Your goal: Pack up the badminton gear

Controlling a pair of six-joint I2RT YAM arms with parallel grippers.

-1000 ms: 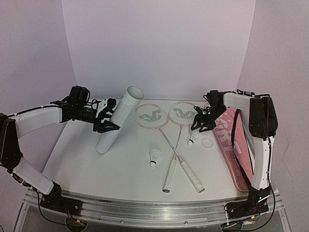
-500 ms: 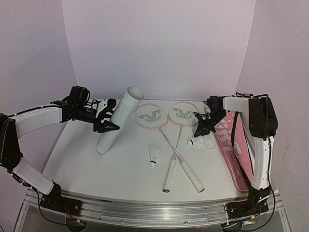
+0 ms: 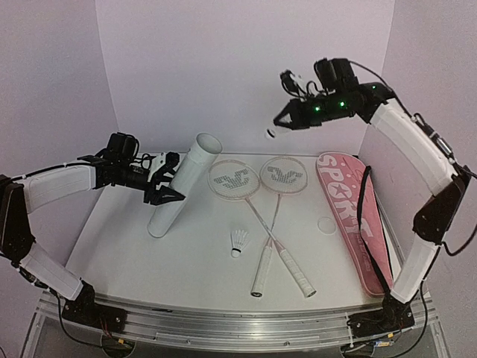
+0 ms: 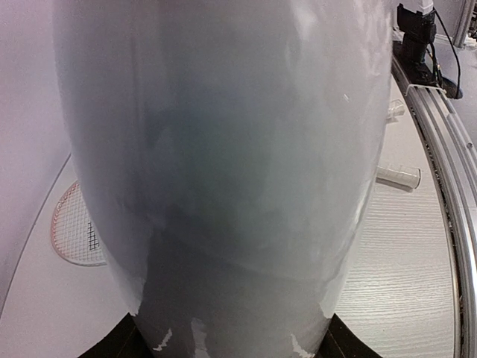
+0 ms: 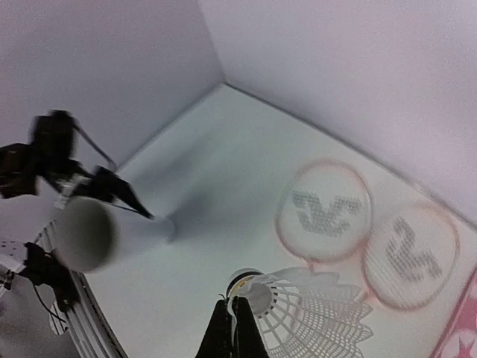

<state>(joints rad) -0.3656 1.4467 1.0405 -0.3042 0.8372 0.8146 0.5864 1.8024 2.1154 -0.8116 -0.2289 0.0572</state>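
My right gripper [image 3: 283,120] hangs high above the table's back, shut on the rim of a white feather shuttlecock [image 3: 272,134]; the right wrist view shows the thin fingertips [image 5: 237,313] pinching the shuttlecock [image 5: 305,313] near its cork. My left gripper [image 3: 170,184] is shut on the tilted white tube [image 3: 182,186], which fills the left wrist view [image 4: 223,149], its open mouth up and toward the right arm. Two pink-framed rackets [image 3: 233,181] [image 3: 282,175] lie crossed mid-table. Another shuttlecock [image 3: 238,242] stands by their shafts.
A long pink bag [image 3: 354,216] with white lettering lies along the right side, a black strap over it. A small white round lid [image 3: 325,223] rests beside it. The racket handles [image 3: 261,277] point toward the near edge. White walls close in the back and sides.
The right gripper shut on a shuttlecock beside the pink bag and lifted it high, up and a little left. The left arm and tube have not moved.
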